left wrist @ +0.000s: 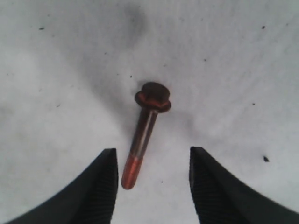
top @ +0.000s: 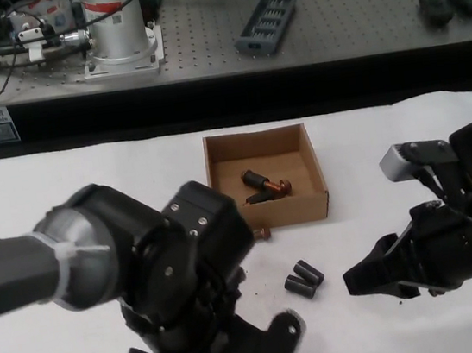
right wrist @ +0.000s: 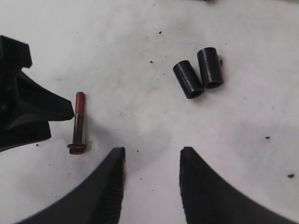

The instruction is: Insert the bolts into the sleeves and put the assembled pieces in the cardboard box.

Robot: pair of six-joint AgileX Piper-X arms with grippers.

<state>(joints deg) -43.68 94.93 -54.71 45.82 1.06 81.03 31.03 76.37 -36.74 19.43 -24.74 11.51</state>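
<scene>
Left fingers [left wrist: 103,191]: spread apart and empty, low over the worktop [top: 62,178]. One sits on each side of the bolt's threaded end, and neither touches it.
Bolt [left wrist: 146,133]: coppery with a flanged hex head and a reddish thread tip. It lies flat on the white worktop, well in front of the cardboard box's near wall.
Right fingers [right wrist: 105,191]: released, holding nothing, above bare worktop. The sleeves are near but apart from them.
Sleeves [right wrist: 188,80]: two black ones lying side by side between the arms, so close that I cannot tell whether they touch. They are apart from the bolt.
Cardboard box [top: 271,214]: open-topped, beyond the sleeves. Dark and coppery pieces lie inside, but I cannot tell how many.
Left arm [top: 140,241]: large in the high view's foreground, covering most of the bolt.
</scene>
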